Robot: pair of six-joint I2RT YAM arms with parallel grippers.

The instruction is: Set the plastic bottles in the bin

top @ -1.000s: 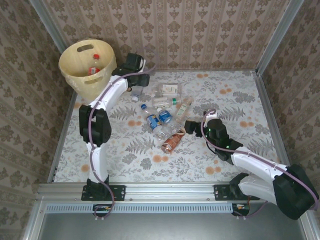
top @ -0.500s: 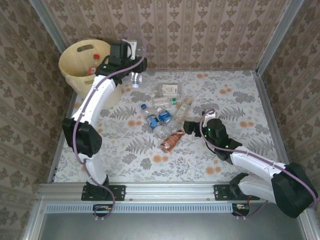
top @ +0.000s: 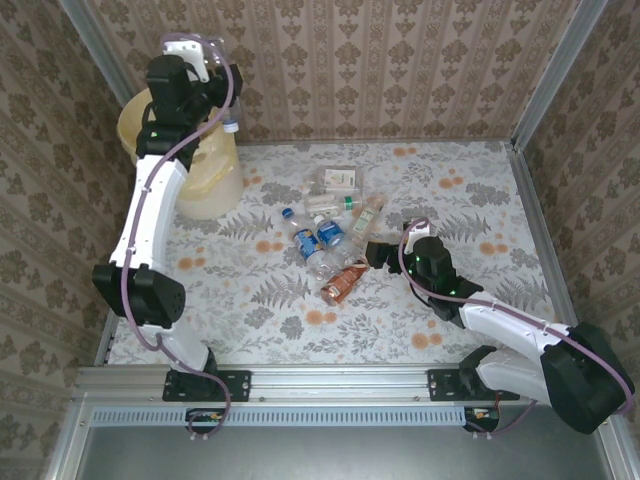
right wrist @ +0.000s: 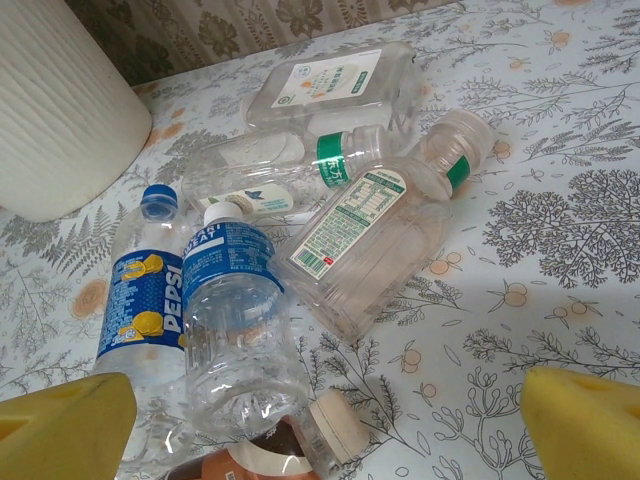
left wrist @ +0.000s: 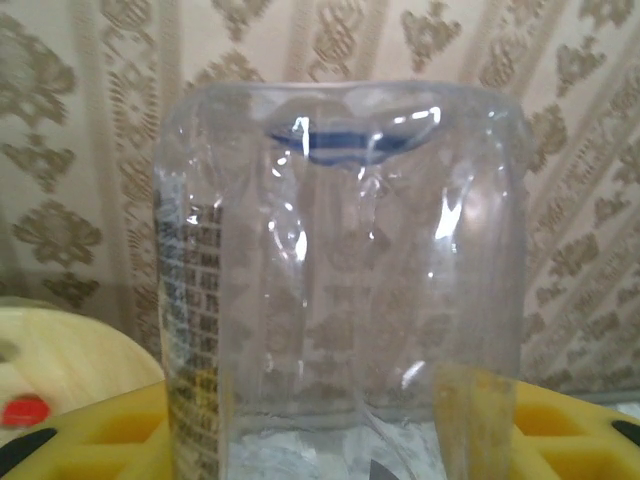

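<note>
— How is the light behaving?
— It is falling evenly from above, leaving soft shadows beside the bottles (right wrist: 240, 330); glare is streaking the slightly blurry clear bottle (left wrist: 340, 280) at the left wrist

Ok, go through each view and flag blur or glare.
Left wrist: the held clear bottle is close and soft, with bright glints. Right wrist: the Pepsi bottle is sharp, the yellow fingertips blurred. Top external: even light, faint shadows, no glare.
</note>
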